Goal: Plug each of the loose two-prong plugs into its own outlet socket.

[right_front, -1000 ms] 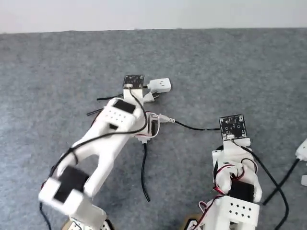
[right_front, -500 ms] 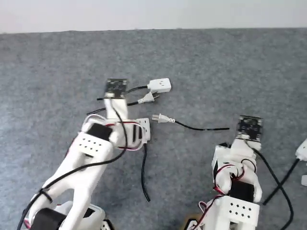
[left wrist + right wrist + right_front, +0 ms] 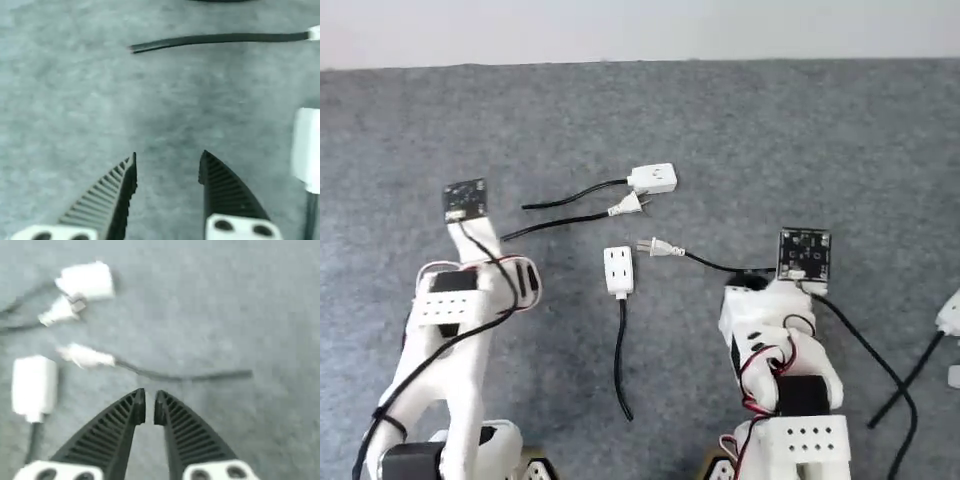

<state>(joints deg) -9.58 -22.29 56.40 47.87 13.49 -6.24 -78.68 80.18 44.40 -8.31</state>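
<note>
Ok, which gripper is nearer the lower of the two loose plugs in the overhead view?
Right. The right gripper sits over that plug's cord, with the plug just ahead. The left gripper is farther, beyond the outlet block on the plug's other side.

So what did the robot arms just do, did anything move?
The left gripper pulled back from the middle outlet socket and swung away to the left; it is open and empty. The right gripper, shut, shifted sideways and rose a little. The far outlet socket, the plug beside it and the other plug stayed put, still unplugged.
</note>
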